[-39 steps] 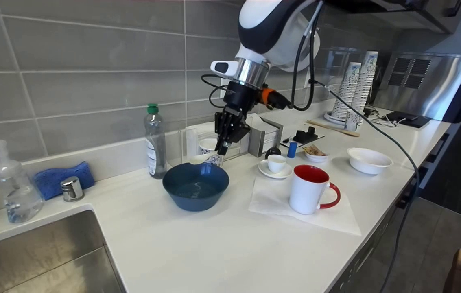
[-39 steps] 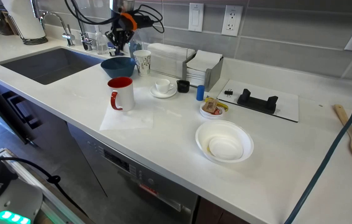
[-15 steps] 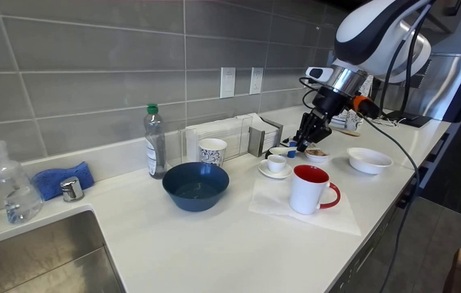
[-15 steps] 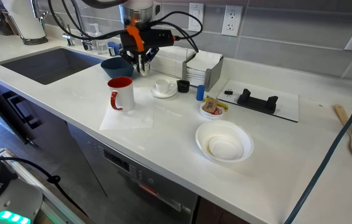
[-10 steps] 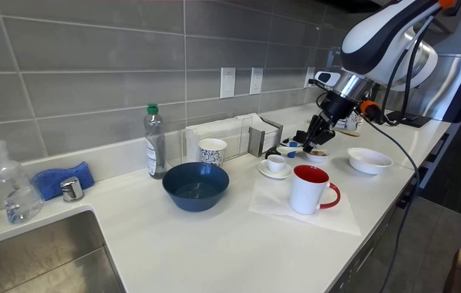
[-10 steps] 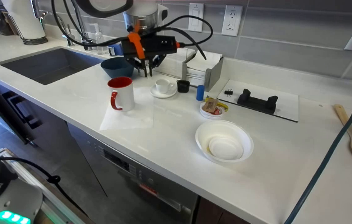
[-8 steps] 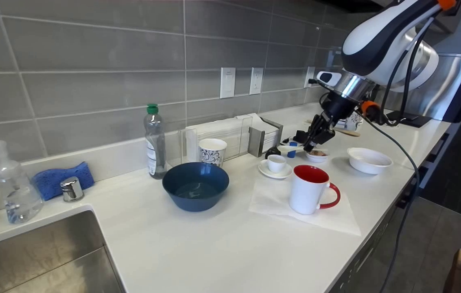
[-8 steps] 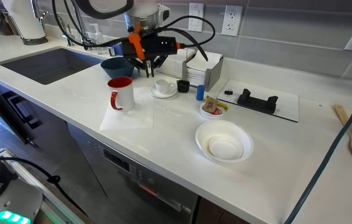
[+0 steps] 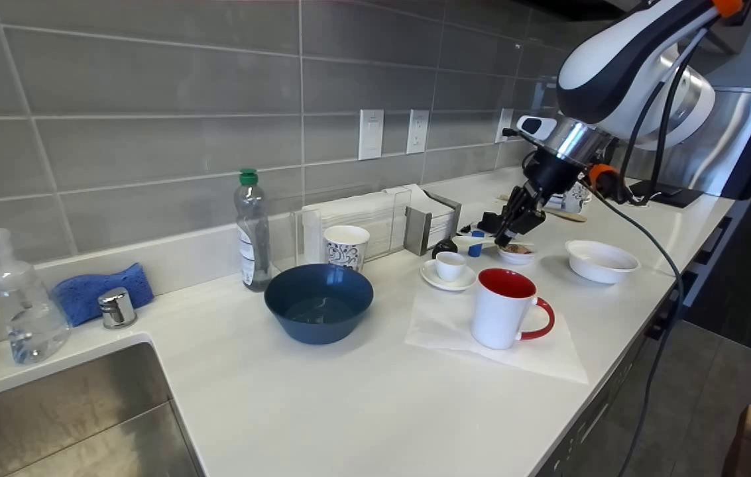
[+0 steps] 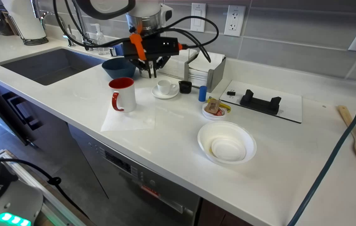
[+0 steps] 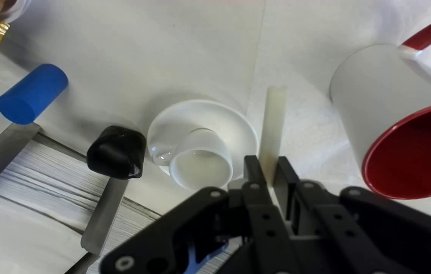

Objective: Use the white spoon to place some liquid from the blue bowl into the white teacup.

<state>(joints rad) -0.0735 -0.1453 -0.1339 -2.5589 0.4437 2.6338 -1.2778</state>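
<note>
- One white spoon (image 11: pixel 272 130), handle pinched in the gripper (image 11: pixel 269 163), held near the white teacup (image 11: pixel 205 142).
- Scoop end hidden in wrist view; load unclear.
- Likely step: transfer; blue bowl (image 9: pixel 319 330) stands well apart.
- Next: scoop end over teacup, tip slowly.

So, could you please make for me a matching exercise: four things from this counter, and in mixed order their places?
Things
1. white spoon
2. white teacup
3. red-handled mug
4. blue bowl

Places
A. on the white sheet
B. nearest of the four to the sink
C. held by the gripper
D. on the saucer

Pairs: 1-C, 2-D, 3-A, 4-B
</note>
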